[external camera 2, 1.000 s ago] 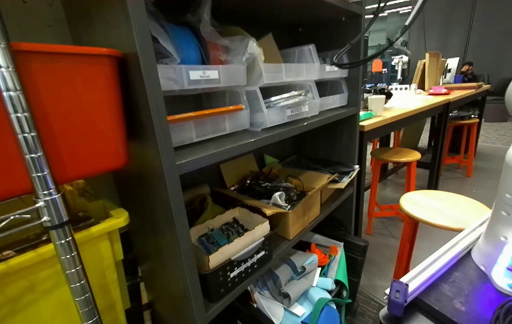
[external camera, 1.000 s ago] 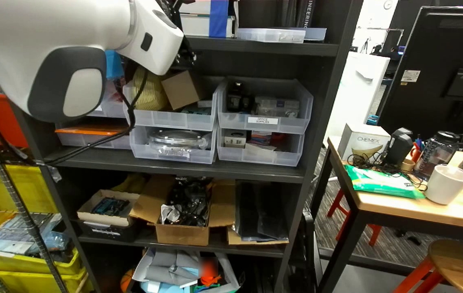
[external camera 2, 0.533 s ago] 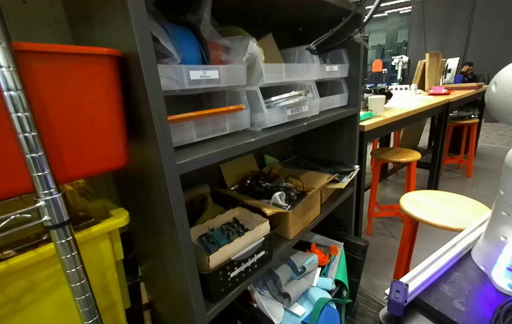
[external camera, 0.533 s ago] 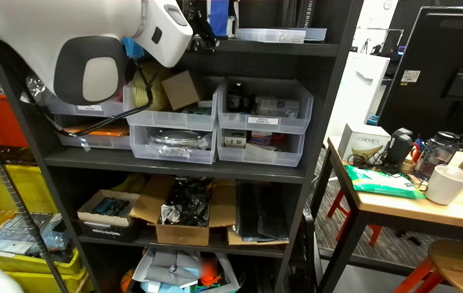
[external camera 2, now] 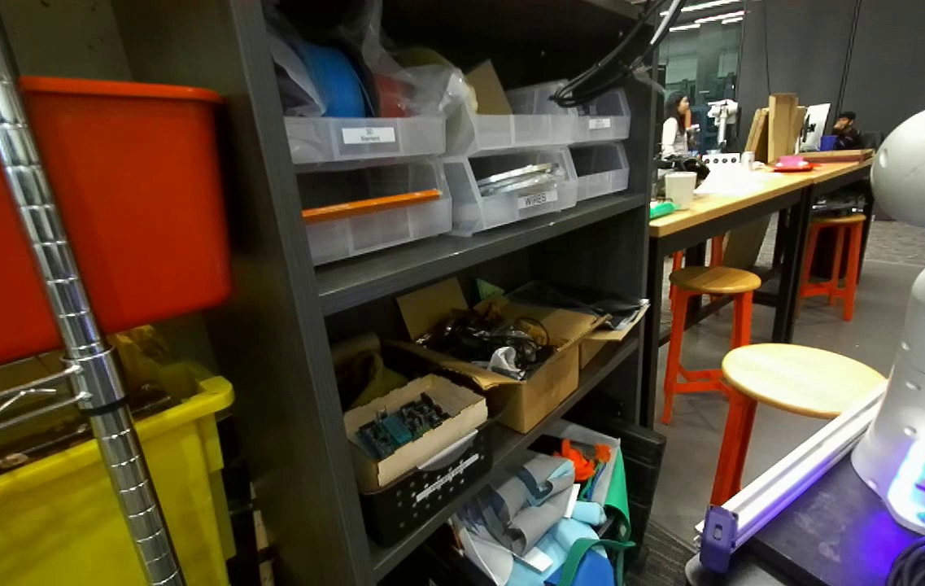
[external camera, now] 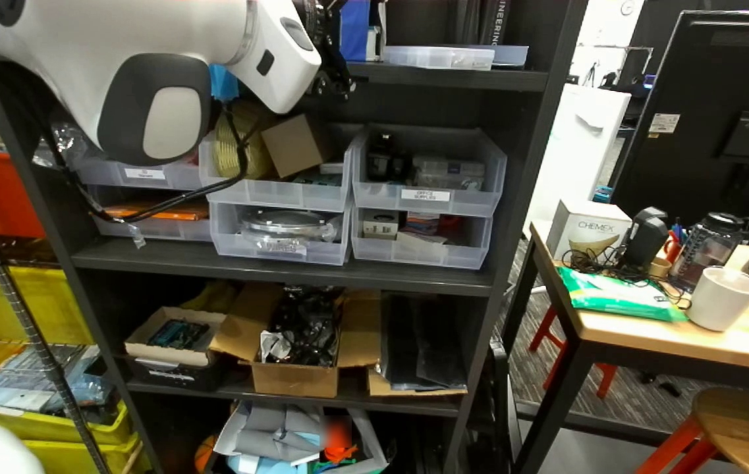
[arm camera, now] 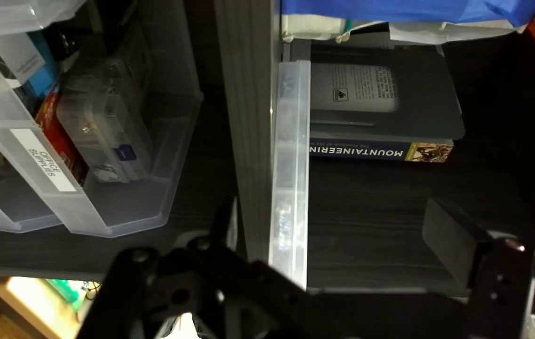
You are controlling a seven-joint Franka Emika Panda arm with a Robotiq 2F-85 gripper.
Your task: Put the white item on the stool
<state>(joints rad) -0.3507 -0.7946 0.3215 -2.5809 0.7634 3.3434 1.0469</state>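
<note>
The shelf unit (external camera: 374, 278) stands before my tool (arm camera: 340, 230), and I judge the job to be at its lining-up step, with lift and carry both undone. The stool (external camera 2: 804, 378) that I take as the goal, the closest of several in an exterior view, stands well below my tool and off to one side; which stool is meant I cannot be sure. The white item (arm camera: 290, 174), which I read as the pale, flat, see-through piece, lies on the upper shelf (external camera: 440, 78) ahead of my tool, along the front edge, apart from the tool and not on any stool. My tool is released: its fingers (arm camera: 451, 240) stand wide apart and hold nothing. What is left, as I judge it: bring the fingers about the white item's edge, grip it, draw it off the shelf, carry it down and across from here to the stool, lay it flat and let go.
</note>
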